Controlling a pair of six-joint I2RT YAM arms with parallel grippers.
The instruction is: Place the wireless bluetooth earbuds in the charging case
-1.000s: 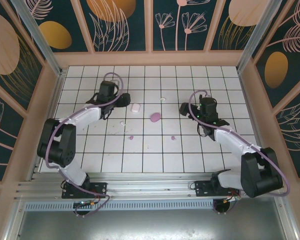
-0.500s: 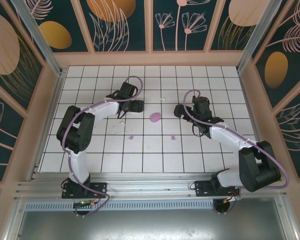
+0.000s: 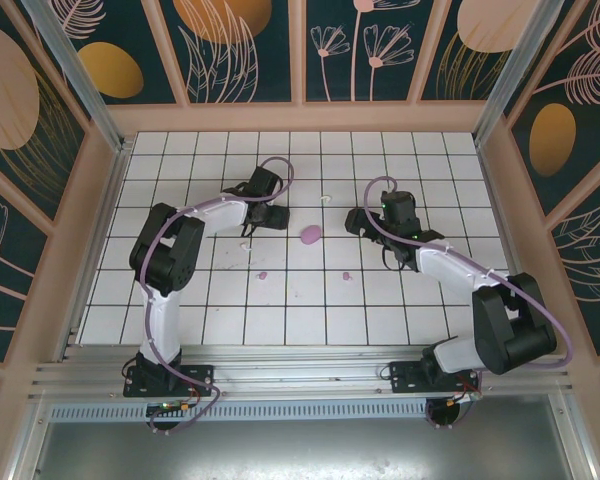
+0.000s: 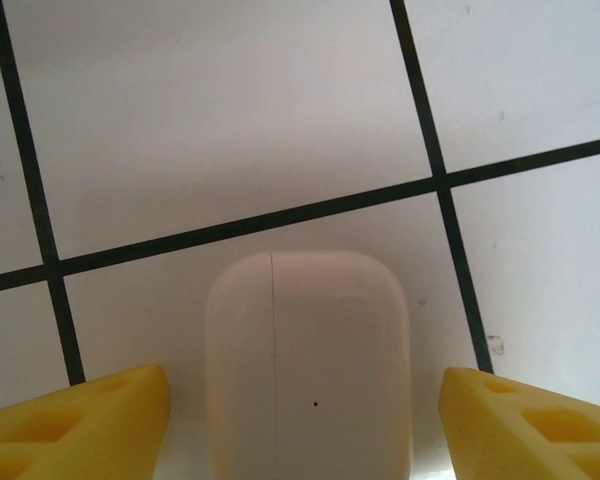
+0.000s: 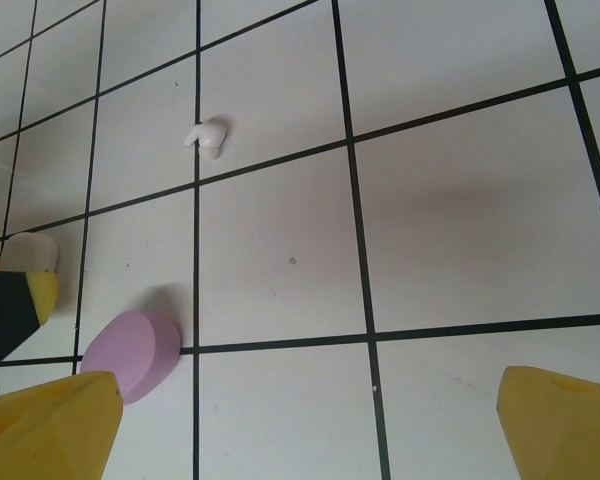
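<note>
left pincer (image 4: 305,428): jaws apart, yellow fingertips (image 4: 75,420) on either side of the white case (image 4: 308,330). A sliver of tile shows on both sides, so imo nothing's gripped yet.
white case: dead centre between the left pincer's tips, and the lid looks shut. The seam runs straight ahead, parallel to the pads.
slip risk: that shell is smooth and rounded. If one pad lands first, it could spin or squirt forward out of the jaws.
lid risk: one pad looks set for the lid half and the other for the body half. My guess is a squeeze just pins it shut, and no bud goes into a shut case.
right pincer (image 5: 305,425): spread wide, holding nothing.
purple case (image 5: 130,352): just ahead of the right pincer's tip on the left-arm side, flat on the tiles.
white earbud (image 5: 208,137): loose, well ahead of the right pincer, same side as the purple case.
purple earbud (image 3: 262,275): back toward the bases from the left pincer, well apart from it.
crowding risk: the left pincer's finger sits near the right pincer's tip. One bump could shove a case or flick a tiny bud away.
</note>
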